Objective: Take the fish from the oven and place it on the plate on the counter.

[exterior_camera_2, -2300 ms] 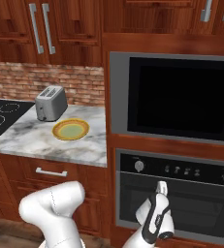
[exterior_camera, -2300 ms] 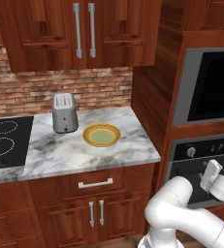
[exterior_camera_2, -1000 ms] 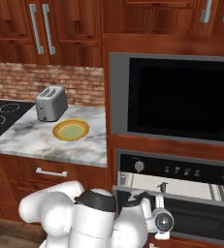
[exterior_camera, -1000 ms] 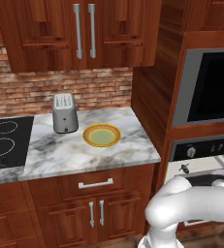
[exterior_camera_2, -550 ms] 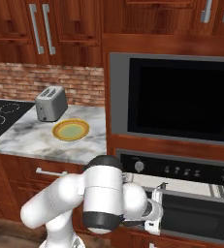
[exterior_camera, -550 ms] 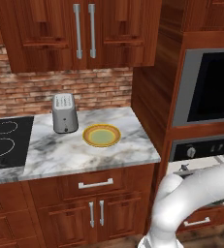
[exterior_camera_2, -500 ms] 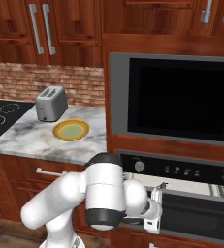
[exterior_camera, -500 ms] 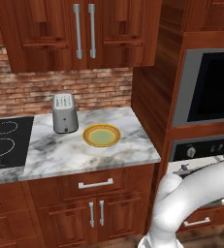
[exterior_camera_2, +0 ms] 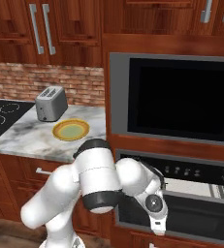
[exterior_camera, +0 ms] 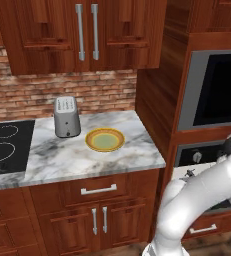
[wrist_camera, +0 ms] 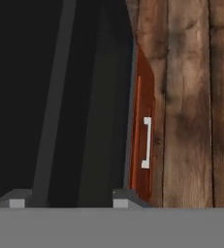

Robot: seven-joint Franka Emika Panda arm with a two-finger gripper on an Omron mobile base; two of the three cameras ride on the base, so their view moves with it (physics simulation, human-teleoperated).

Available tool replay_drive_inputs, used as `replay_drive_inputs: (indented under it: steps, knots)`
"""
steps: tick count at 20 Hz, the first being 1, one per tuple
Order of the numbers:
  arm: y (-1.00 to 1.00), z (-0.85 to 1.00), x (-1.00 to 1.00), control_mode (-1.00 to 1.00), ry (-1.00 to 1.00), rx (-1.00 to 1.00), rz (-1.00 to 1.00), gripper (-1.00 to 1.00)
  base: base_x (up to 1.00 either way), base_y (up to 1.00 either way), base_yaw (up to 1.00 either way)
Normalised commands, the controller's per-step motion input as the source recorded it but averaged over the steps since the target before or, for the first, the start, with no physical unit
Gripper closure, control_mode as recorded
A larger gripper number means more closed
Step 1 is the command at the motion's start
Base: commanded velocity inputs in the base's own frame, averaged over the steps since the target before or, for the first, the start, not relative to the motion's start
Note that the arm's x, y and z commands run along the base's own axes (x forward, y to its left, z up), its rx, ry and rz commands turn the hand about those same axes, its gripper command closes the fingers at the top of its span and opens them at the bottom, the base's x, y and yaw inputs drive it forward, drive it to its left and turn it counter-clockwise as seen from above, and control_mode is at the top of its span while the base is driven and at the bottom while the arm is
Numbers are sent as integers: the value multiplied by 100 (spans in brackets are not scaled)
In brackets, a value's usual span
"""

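Kitchen of reddish-brown wood cabinets with silver bar handles, brick backsplash behind. Counter (exterior_camera: 62,160): white-and-grey veined marble slab, bearing a black glass cooktop (exterior_camera: 4,152) at its left, a boxy steel toaster (exterior_camera: 67,117) and, just beside it, the plate (exterior_camera: 105,140), round and shallow, orange rim, pale green centre, bare. Oven (exterior_camera_2: 196,193): steel, black strip of round knobs, door standing part-way down below it. White arm (exterior_camera_2: 91,181), smooth and rounded, reaching low in front of the oven. Gripper (wrist_camera: 70,201): two small dark tips set apart, nothing between them, facing dark glass and a wood-plank floor. Fish: a small dark shape in the oven's opening.
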Motion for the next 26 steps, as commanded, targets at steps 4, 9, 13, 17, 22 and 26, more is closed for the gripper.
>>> replay_drive_inputs:
  steps: [4, 9, 13, 17, 22, 26]
  knots:
    - [-64, 0, -100, -100, 22, 11, 0, 100, 0, 0, 0]
    - [-58, 0, -100, -100, 24, 12, 0, 100, 0, 0, 0]
    - [-14, 75, -100, -100, 18, 16, -1, 100, 0, 0, 0]
    - [0, 100, -99, -100, 13, 12, -1, 100, 0, 0, 0]
    - [0, 100, -92, -100, 12, 8, 0, 100, 0, 0, 0]
    - [7, 100, -19, -100, 4, 6, 1, 100, 0, 0, 0]
